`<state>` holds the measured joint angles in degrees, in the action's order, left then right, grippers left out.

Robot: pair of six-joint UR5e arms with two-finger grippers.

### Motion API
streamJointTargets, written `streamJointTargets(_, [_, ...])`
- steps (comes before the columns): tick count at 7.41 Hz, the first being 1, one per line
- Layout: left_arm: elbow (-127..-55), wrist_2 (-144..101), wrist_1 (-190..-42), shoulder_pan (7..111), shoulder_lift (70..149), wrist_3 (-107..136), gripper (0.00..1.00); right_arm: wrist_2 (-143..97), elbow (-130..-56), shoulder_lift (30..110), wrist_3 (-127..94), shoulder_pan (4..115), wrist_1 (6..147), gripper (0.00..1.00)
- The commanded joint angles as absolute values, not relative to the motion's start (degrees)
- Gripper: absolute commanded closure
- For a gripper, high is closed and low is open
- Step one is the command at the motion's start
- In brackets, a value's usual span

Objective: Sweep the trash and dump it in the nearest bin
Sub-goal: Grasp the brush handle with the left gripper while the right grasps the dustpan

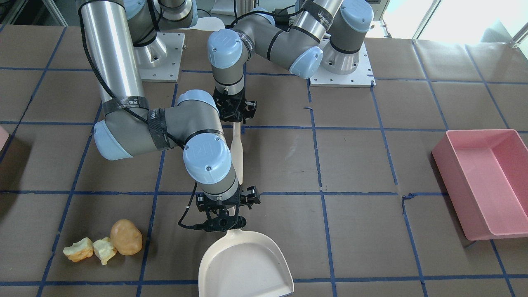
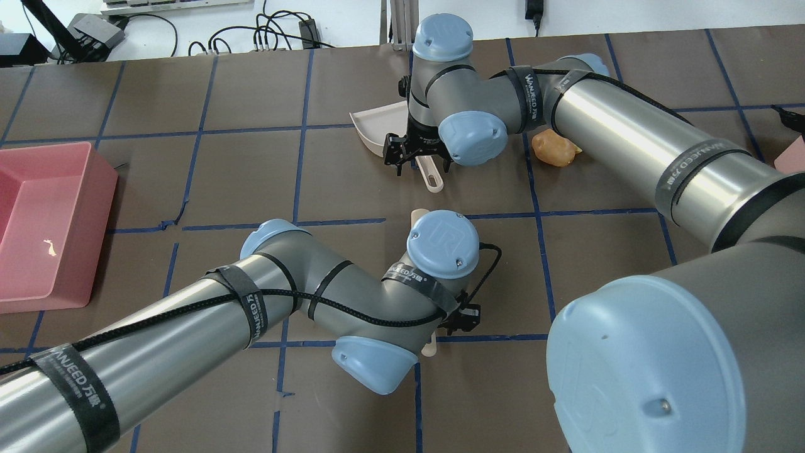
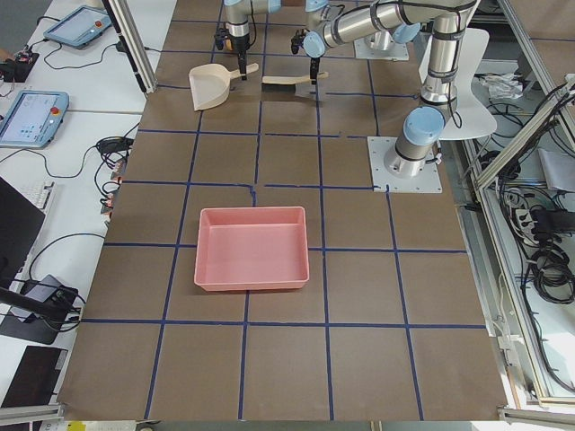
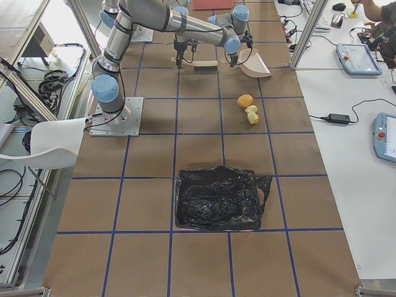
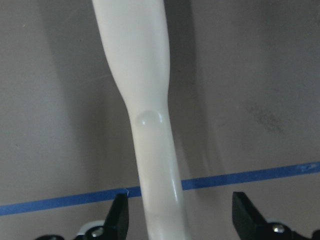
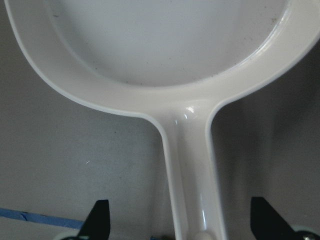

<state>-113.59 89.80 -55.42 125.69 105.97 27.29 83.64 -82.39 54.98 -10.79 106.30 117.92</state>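
Note:
The trash lies on the brown table: a tan-orange potato-like lump (image 1: 126, 237) and two pale chunks (image 1: 78, 249) (image 1: 104, 250); the lump also shows in the overhead view (image 2: 553, 149). My right gripper (image 1: 225, 225) is open, its fingers astride the cream dustpan's (image 1: 245, 266) handle (image 6: 192, 165). My left gripper (image 1: 236, 119) is open, its fingers astride the cream brush's handle (image 1: 237, 152), seen close in the left wrist view (image 5: 150, 125). The nearest bin shows only as a pink corner (image 1: 2, 138) at the view's edge, and again in the overhead view (image 2: 793, 157).
A large pink rectangular tub (image 1: 482, 181) stands on the robot's left side of the table, far from the trash. A container lined with a black bag (image 4: 216, 198) stands on the right side. Blue tape lines grid the table.

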Motion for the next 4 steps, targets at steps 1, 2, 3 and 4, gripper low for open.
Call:
streamJointTargets(1, [-114.1, 89.6, -55.1, 125.3, 104.8, 27.2, 0.85, 83.5, -82.9, 55.1, -11.1, 106.3, 117.9, 0.28])
streamJointTargets(2, [-114.0, 89.5, -54.9, 125.3, 104.6, 27.2, 0.92, 83.3, -83.0, 55.1, -11.1, 106.3, 118.0, 0.54])
streamJointTargets(3, [-114.1, 89.6, -55.0, 125.2, 104.5, 27.2, 0.98, 83.2, -82.9, 55.1, -11.2, 106.3, 118.0, 0.78])
streamJointTargets(4, [-113.8, 89.8, -54.9, 125.2, 103.9, 27.0, 1.0, 83.2, -82.7, 55.1, -11.2, 106.3, 117.9, 0.88])
